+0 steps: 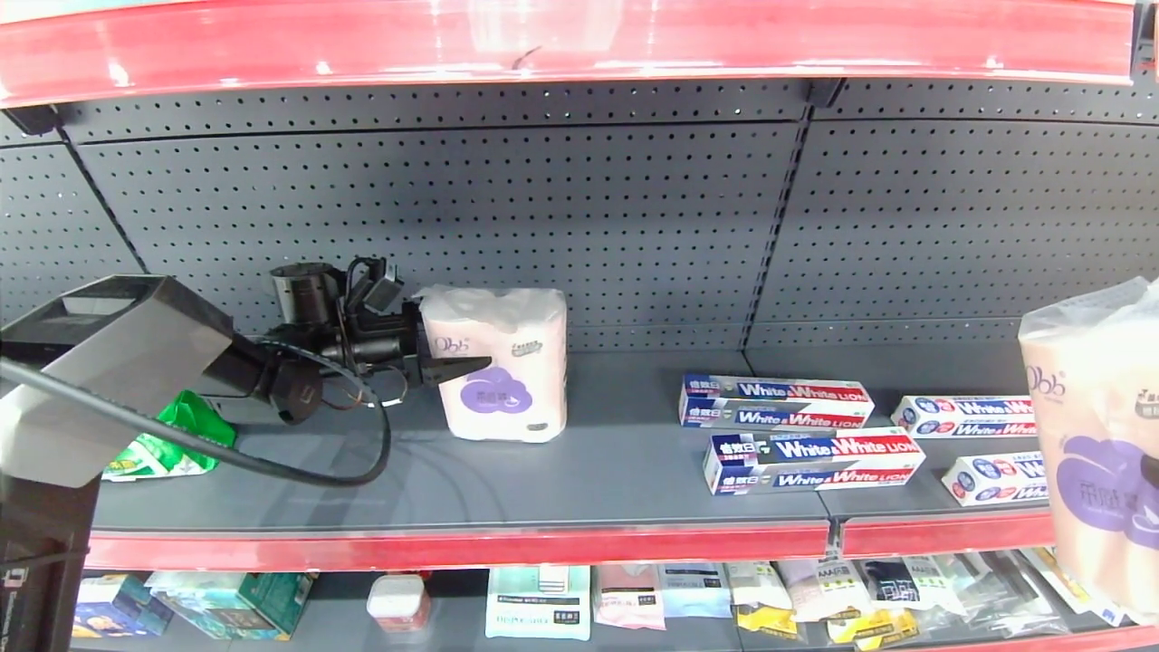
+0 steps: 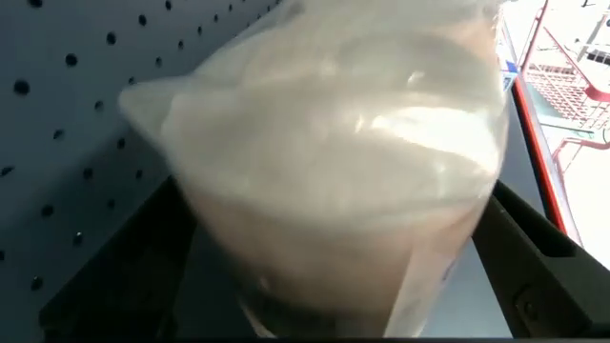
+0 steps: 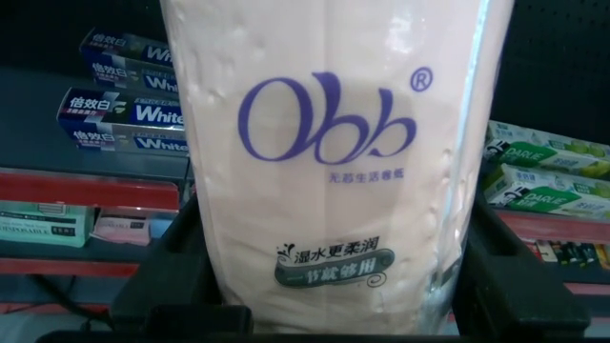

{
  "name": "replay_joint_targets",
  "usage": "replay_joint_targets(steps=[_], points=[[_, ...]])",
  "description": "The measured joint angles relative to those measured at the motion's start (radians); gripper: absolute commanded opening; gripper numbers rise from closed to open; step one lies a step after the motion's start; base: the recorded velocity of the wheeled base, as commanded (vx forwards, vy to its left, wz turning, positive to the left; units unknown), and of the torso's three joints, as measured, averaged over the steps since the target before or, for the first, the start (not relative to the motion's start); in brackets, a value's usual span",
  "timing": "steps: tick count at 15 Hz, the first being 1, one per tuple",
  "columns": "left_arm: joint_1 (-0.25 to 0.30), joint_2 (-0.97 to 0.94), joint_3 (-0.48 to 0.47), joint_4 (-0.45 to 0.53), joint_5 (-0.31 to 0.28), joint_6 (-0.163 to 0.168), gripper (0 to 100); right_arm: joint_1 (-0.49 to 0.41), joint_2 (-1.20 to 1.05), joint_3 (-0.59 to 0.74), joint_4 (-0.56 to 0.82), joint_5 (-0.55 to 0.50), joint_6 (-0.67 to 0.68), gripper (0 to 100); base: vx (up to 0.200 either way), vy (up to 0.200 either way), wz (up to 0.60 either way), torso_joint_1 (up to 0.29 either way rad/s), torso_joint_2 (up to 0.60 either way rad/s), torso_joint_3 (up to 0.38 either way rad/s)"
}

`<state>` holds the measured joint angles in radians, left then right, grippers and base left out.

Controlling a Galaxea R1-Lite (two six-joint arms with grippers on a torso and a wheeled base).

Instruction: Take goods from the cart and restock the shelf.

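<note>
Closest to me, my right gripper (image 3: pixel 343 295) clamps a soft, peach-tinted plastic-wrapped pack of tissue rolls (image 3: pixel 334 143). Its bottom is cut off, and it hangs before the grey metal shelf (image 1: pixel 616 471). My left gripper (image 1: pixel 462 362), its far finger hidden, is closing around a second glossy white roll pack (image 1: pixel 507 398) standing upright on the shelf near the perforated back panel (image 1: pixel 634 226). Flat toothpaste boxes (image 1: pixel 810 457) lie to its right.

tissue pack (image 1: pixel 496 362) on shelf (image 1: pixel 589 471), toothpaste boxes (image 1: pixel 813 460) right

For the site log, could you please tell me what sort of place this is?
Probably a shop aisle: a pegboard-backed shelf with red edge strips, toothpaste boxes in rows, a toilet paper pack, and packaged goods on the tier below.
</note>
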<state>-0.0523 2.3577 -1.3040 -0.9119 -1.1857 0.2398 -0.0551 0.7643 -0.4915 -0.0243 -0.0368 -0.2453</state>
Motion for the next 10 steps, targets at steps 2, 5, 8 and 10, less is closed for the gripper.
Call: replay_joint_targets(steps=[2, 5, 8, 10], points=[[-0.004, 0.003, -0.002, 0.000, 0.001, -0.009, 0, 0.000, 0.000, 0.000, 0.000, 0.000, 0.000, 0, 0.000, 0.000, 0.00, 0.000, 0.00, 0.000], [-0.007, 0.003, -0.001, -0.009, 0.003, -0.032, 0, 0.000, 0.001, -0.001, 0.000, 0.000, 0.000, 0, 0.000, 0.000, 0.00, 0.000, 0.00, 0.000], [-0.010, 0.000, 0.023, -0.038, 0.003, -0.033, 0, 0.000, 0.000, -0.001, -0.001, 0.000, 0.000, 0, 0.000, 0.000, 0.00, 0.000, 0.00, 0.000], [-0.014, -0.014, 0.064, -0.065, 0.003, -0.035, 0, 0.000, 0.000, -0.004, -0.002, 0.000, 0.000, 0, 0.000, 0.000, 0.00, 0.000, 0.00, 0.000]])
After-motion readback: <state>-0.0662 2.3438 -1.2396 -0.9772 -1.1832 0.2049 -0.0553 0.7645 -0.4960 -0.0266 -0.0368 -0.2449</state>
